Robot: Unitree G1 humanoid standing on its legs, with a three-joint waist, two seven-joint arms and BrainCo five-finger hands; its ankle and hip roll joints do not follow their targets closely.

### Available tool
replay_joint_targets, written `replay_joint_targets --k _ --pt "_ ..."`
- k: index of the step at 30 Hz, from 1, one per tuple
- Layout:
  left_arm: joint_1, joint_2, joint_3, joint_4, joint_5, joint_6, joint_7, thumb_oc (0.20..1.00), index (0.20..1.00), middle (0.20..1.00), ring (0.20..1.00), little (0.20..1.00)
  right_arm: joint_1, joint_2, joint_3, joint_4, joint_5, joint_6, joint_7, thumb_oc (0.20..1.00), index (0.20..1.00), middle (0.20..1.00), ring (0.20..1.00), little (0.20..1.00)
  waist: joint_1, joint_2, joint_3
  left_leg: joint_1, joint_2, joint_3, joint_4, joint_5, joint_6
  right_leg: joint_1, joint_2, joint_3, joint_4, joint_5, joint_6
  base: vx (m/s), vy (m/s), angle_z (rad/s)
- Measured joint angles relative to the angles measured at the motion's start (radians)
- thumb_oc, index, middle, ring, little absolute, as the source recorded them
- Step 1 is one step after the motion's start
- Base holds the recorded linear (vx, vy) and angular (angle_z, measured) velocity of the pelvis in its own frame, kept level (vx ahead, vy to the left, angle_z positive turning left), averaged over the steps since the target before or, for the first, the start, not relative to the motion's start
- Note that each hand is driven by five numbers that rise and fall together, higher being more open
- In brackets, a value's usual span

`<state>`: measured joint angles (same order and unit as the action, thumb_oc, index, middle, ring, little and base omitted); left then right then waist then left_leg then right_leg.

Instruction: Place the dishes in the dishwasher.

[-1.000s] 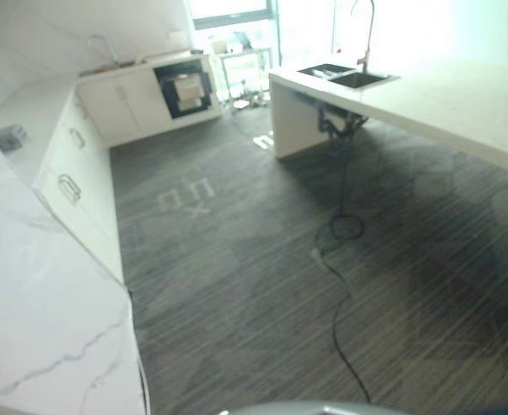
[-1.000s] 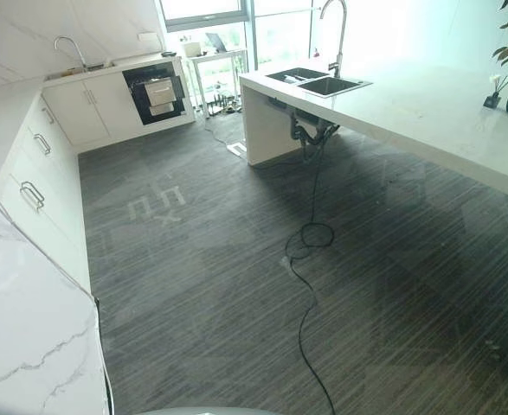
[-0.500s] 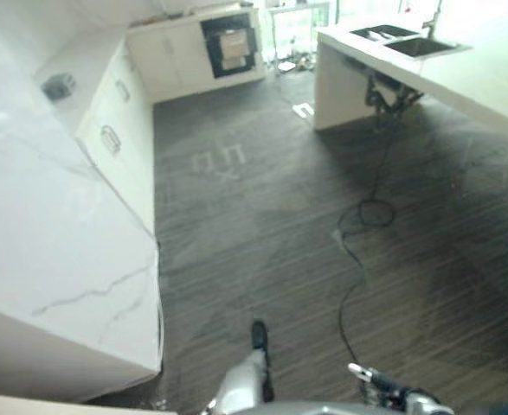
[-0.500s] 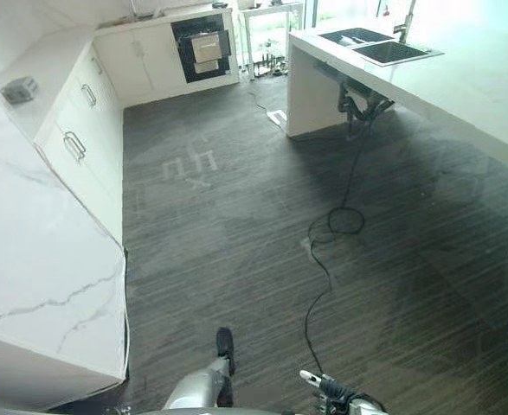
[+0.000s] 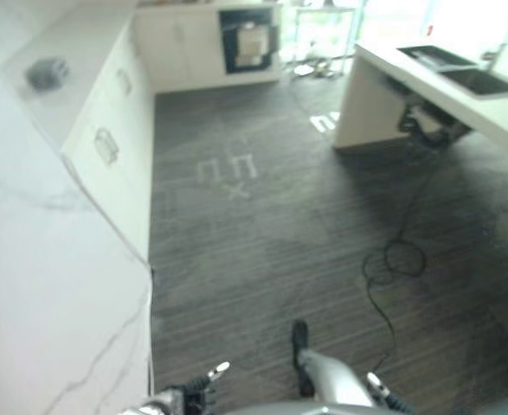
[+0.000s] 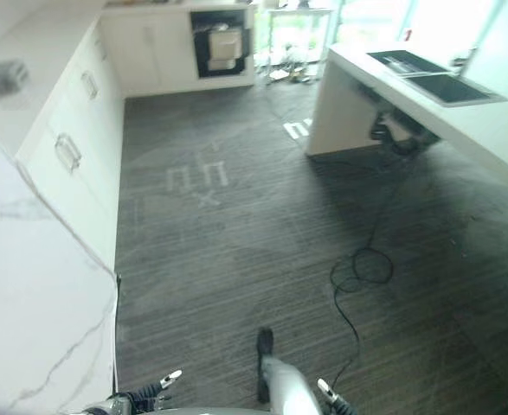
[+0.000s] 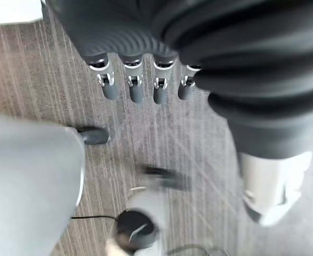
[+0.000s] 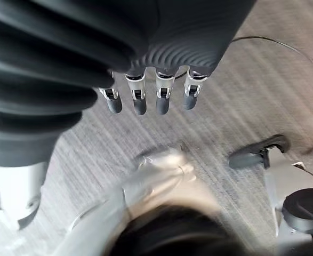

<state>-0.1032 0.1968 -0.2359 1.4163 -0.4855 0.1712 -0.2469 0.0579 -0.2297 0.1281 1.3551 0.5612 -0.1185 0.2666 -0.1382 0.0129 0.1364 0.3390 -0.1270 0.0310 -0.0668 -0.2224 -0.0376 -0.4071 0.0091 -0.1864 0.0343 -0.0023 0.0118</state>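
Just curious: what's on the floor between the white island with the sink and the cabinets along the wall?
Grey striped carpet, with pale tape marks and a white scrap near the island, in the right eye view.

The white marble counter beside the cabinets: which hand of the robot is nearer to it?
Left. The left hand hangs close beside the marble counter; the right hand hangs farther out over the floor.

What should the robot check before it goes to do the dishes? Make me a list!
1. Left hand empty: ok, fingers straight, nothing held.
2. Right hand empty: ok, fingers straight, nothing held.
3. Dishes found: cannot tell, something lies in the sink but too small to name.
4. Dishwasher found: cannot tell, the dark open unit in the far cabinets may be it.
5. Path across the floor: not ok, a black cable loops near the island.
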Motion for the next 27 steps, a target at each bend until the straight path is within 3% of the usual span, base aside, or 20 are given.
replay_joint_targets --k 2,3,4,5,6,9,10,12,14,15,16,17,18,19,20,21,22,24,25,27 --pt "0.057 -0.018 0.014 0.001 0.004 0.004 -0.004 1.0 1.0 1.0 1.0 1.0 -0.014 0.006 -0.001 0.014 0.0 0.002 0.0 1.0 1.0 1.0 1.0 1.0 0.014 0.024 -0.007 0.075 -0.001 0.039 0.073 -0.006 -0.01 0.057 0.04 -0.031 0.14 0.046 -0.107 0.56 -0.382 0.16" --pt "0.073 -0.013 0.034 -0.001 0.005 0.002 -0.002 1.0 1.0 1.0 1.0 1.0 -0.024 0.008 0.003 0.016 0.001 0.004 -0.006 1.0 1.0 1.0 1.0 1.0 0.017 0.011 -0.026 0.083 -0.024 0.029 0.175 -0.006 -0.012 0.126 0.038 0.0 0.144 0.086 -0.206 0.51 -0.394 -0.15" --pt "0.075 -0.03 0.05 0.0 0.005 0.001 0.007 1.0 1.0 1.0 1.0 1.0 -0.04 -0.013 0.018 0.009 0.001 0.009 -0.013 1.0 1.0 1.0 1.0 1.0 0.038 0.052 -0.027 0.067 -0.011 0.032 0.301 0.026 -0.029 0.178 0.063 0.03 0.136 0.106 -0.207 0.51 -0.425 -0.19" --pt "0.08 -0.036 0.052 -0.004 0.005 0.003 0.006 1.0 1.0 1.0 1.0 1.0 -0.053 -0.022 0.018 0.01 -0.001 0.015 -0.017 1.0 1.0 1.0 1.0 1.0 0.047 0.057 -0.026 0.035 -0.007 0.033 0.383 0.065 -0.043 0.204 0.071 0.043 0.124 0.093 -0.213 0.34 -0.321 -0.46" --pt "0.085 -0.043 0.083 0.0 0.003 0.002 0.007 1.0 1.0 1.0 1.0 1.0 -0.1 -0.029 0.023 0.007 -0.006 0.022 -0.02 1.0 1.0 1.0 1.0 1.0 0.053 0.058 -0.028 -0.126 0.01 0.09 0.706 0.204 -0.049 0.286 0.068 0.079 0.063 0.074 -0.208 0.3 -0.296 -0.32" --pt "0.095 0.008 0.104 -0.004 -0.017 0.0 0.005 1.0 1.0 1.0 1.0 1.0 -0.165 0.001 0.062 -0.049 -0.017 0.021 -0.014 1.0 1.0 1.0 1.0 1.0 0.071 0.006 -0.028 -0.516 0.136 0.065 1.099 0.207 -0.044 0.435 0.084 0.13 0.056 -0.021 -0.203 0.45 -0.22 -0.56" --pt "0.092 0.045 0.115 -0.032 -0.046 0.003 0.007 1.0 1.0 1.0 1.0 1.0 -0.171 0.013 0.058 -0.05 -0.023 0.023 -0.012 1.0 1.0 1.0 1.0 1.0 0.09 -0.046 -0.021 -0.666 0.131 0.064 0.975 0.172 0.017 0.511 0.057 0.181 0.025 -0.067 -0.179 0.57 -0.026 -0.95" --pt "0.103 0.044 0.114 -0.032 -0.045 0.003 0.008 1.0 1.0 1.0 1.0 1.0 -0.171 0.003 0.069 -0.027 -0.031 0.025 -0.01 1.0 1.0 1.0 1.0 1.0 0.1 -0.05 0.001 -0.678 0.109 0.036 0.604 0.176 0.028 0.618 0.052 0.229 -0.018 -0.103 -0.125 0.54 0.141 -0.98" --pt "0.103 0.044 0.084 -0.017 -0.044 0.004 0.019 1.0 1.0 1.0 1.0 1.0 -0.171 0.004 0.07 0.011 -0.032 0.03 -0.01 1.0 1.0 1.0 1.0 1.0 0.091 -0.04 -0.001 -0.638 0.1 -0.006 0.206 0.231 0.046 0.749 0.042 0.238 -0.092 -0.146 -0.06 0.69 0.186 -0.96" --pt "0.104 0.039 0.081 -0.005 -0.046 0.0 0.022 1.0 1.0 1.0 1.0 1.0 -0.178 0.002 0.069 0.015 -0.036 0.045 -0.01 1.0 1.0 1.0 1.0 1.0 0.111 -0.05 -0.002 -0.599 0.073 -0.149 -0.005 0.252 0.029 0.779 0.011 0.28 -0.105 -0.17 -0.053 0.58 0.159 -1.23" --pt "0.103 0.021 0.107 0.0 -0.051 -0.003 0.028 1.0 1.0 1.0 1.0 1.0 -0.189 -0.004 0.052 0.033 -0.049 0.044 -0.008 1.0 1.0 1.0 1.0 1.0 0.137 -0.032 0.007 -0.583 0.09 -0.246 -0.033 0.248 0.017 0.8 -0.005 0.332 -0.1 -0.183 -0.041 0.54 0.219 -1.57" --pt "0.116 0.004 0.133 -0.002 -0.058 -0.006 0.03 1.0 1.0 1.0 1.0 1.0 -0.186 -0.008 0.049 0.051 -0.053 0.046 -0.008 1.0 1.0 1.0 1.0 1.0 0.163 -0.003 -0.004 -0.553 0.116 -0.253 -0.026 0.231 -0.002 0.822 -0.007 0.365 -0.098 -0.186 -0.036 0.48 0.263 -1.5" --pt "0.13 0.008 0.159 0.001 -0.065 -0.009 0.032 1.0 1.0 1.0 1.0 1.0 -0.17 0.005 0.05 0.054 -0.054 0.044 -0.009 1.0 1.0 1.0 1.0 1.0 0.172 -0.031 -0.002 -0.511 0.097 -0.184 -0.019 0.308 -0.014 0.854 -0.043 0.359 -0.071 -0.197 -0.015 0.47 0.296 -0.92" --pt "0.126 0.019 0.158 0.013 -0.065 -0.014 0.04 1.0 1.0 1.0 1.0 1.0 -0.151 0.017 0.048 0.056 -0.062 0.038 -0.012 1.0 1.0 1.0 1.0 1.0 0.163 -0.04 -0.002 -0.501 0.082 -0.124 0.029 0.316 0.001 0.856 -0.06 0.325 0.004 -0.194 -0.008 0.34 0.256 -0.39" --pt "0.12 0.019 0.155 0.019 -0.065 -0.013 0.043 1.0 1.0 1.0 1.0 1.0 -0.132 0.024 0.049 0.059 -0.069 0.034 -0.024 1.0 1.0 1.0 1.0 1.0 0.151 -0.041 -0.004 -0.462 0.081 -0.094 0.045 0.352 0.053 0.846 -0.07 0.305 0.11 -0.195 0.001 0.3 0.247 -0.12" --pt "0.123 0.02 0.154 0.016 -0.064 -0.013 0.045 1.0 1.0 1.0 1.0 1.0 -0.113 0.031 0.049 0.058 -0.069 0.034 -0.035 1.0 1.0 1.0 1.0 1.0 0.149 -0.039 -0.004 -0.423 0.064 -0.09 0.047 0.382 0.09 0.826 -0.085 0.298 0.206 -0.202 0.041 0.27 0.237 -0.38" --pt "0.123 0.027 0.152 0.016 -0.063 -0.011 0.046 1.0 1.0 1.0 1.0 1.0 -0.093 0.039 0.049 0.059 -0.069 0.034 -0.041 1.0 1.0 1.0 1.0 1.0 0.145 -0.049 -0.01 -0.391 0.046 -0.075 0.048 0.383 0.105 0.807 -0.11 0.291 0.274 -0.239 0.076 0.29 0.259 -0.49" --pt "0.085 0.041 0.112 0.018 -0.061 -0.004 0.046 1.0 1.0 1.0 1.0 1.0 -0.082 0.042 0.05 0.047 -0.069 0.015 -0.048 1.0 1.0 1.0 1.0 1.0 0.122 -0.05 -0.018 -0.353 0.029 -0.065 0.017 0.369 0.147 0.697 -0.102 0.289 0.335 -0.26 0.097 0.25 0.249 -0.31" --pt "0.054 0.045 0.101 0.017 -0.061 0.002 0.045 1.0 1.0 1.0 1.0 1.0 -0.083 0.043 0.05 0.045 -0.07 0.009 -0.054 1.0 1.0 1.0 1.0 1.0 0.114 -0.054 -0.021 -0.343 0.024 -0.052 0.004 0.363 0.156 0.622 -0.102 0.287 0.427 -0.248 0.094 0.21 0.24 -0.2" --pt "0.009 0.044 0.077 0.017 -0.06 0.016 0.039 1.0 1.0 1.0 1.0 1.0 -0.079 0.031 0.049 0.028 -0.07 -0.008 -0.073 1.0 1.0 1.0 1.0 1.0 0.108 -0.035 -0.017 -0.303 0.016 -0.025 -0.003 0.337 0.187 0.513 -0.1 0.31 0.646 -0.122 0.137 0.19 0.217 -0.41"
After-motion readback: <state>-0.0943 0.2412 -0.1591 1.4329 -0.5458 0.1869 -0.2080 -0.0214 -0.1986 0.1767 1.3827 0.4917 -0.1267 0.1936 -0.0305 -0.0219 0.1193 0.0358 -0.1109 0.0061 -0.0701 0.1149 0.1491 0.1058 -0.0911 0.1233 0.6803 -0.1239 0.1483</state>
